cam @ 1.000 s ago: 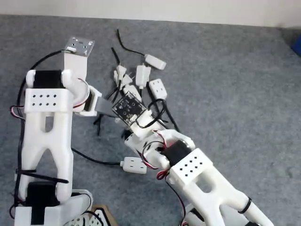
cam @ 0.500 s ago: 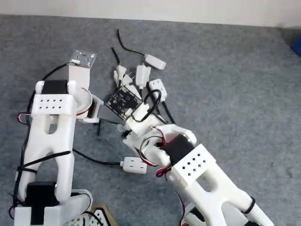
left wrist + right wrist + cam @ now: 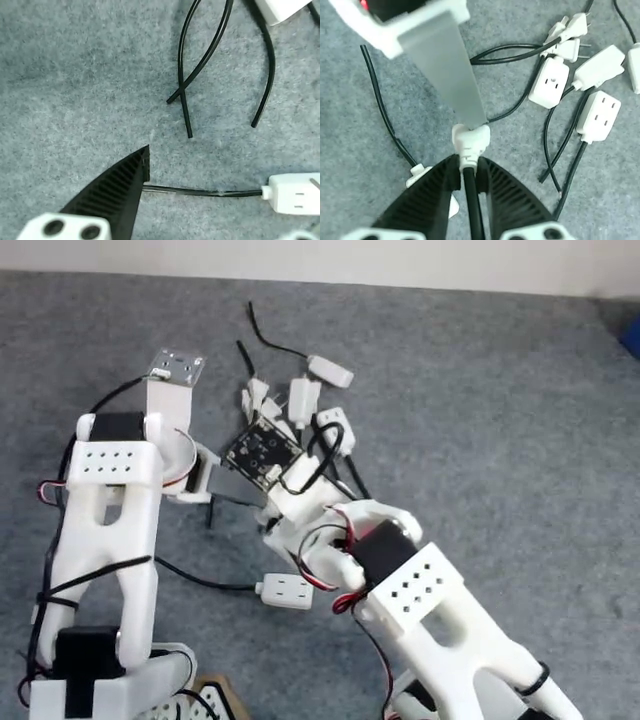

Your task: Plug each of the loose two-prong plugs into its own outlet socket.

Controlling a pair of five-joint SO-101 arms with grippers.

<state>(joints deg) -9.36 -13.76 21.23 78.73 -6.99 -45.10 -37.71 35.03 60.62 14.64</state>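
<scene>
On the grey felt-covered table (image 3: 500, 390), the right tool (image 3: 468, 162) was clenched on a white plug (image 3: 470, 139) and its black cord (image 3: 472, 210). The left tool (image 3: 139, 167) was released. Beyond lay loose outlet sockets (image 3: 549, 82), then a pale wall (image 3: 400, 260).

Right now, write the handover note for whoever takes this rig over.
Right gripper: shut on a white plug at its cord end, well above the carpet.
Left gripper: down close beside that plug.
Sockets: first socket and second socket lie in the pile with empty slots. A lone socket lies apart, nearer the arm bases.
Done: no plug is visibly seated.
Left: every pairing, probably starting with the held plug.
</scene>
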